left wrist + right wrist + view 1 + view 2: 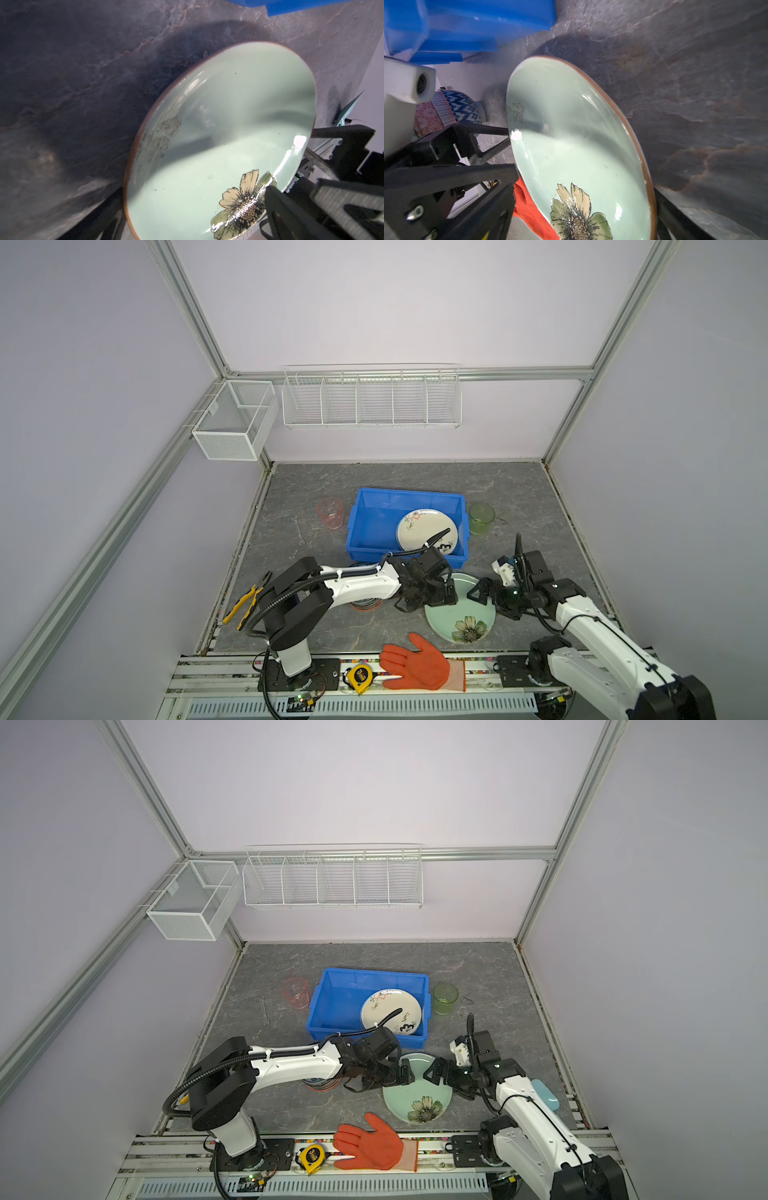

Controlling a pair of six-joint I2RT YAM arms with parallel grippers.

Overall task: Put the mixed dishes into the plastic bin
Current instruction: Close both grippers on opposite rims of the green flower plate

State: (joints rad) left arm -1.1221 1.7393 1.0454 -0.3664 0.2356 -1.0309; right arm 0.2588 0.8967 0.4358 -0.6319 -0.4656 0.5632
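Note:
A mint green plate [459, 614] with a painted flower lies on the grey table just in front of the blue plastic bin [360, 526]. My left gripper [441, 596] stands open at the plate's left rim and my right gripper [482, 594] open at its right rim. In each wrist view the plate [218, 135] [571, 135] fills the space between the jaws. A floral cream plate [424, 529] lies inside the bin. A pink cup [330, 512] stands left of the bin, a green cup [482, 517] right of it. Stacked patterned bowls [456, 108] sit under my left arm.
An orange glove [419, 664] and a yellow tape measure [359, 676] lie at the front edge. Yellow-handled pliers [245, 605] and a small wrench [298, 531] lie at the left. White wire baskets [370, 400] hang on the back wall.

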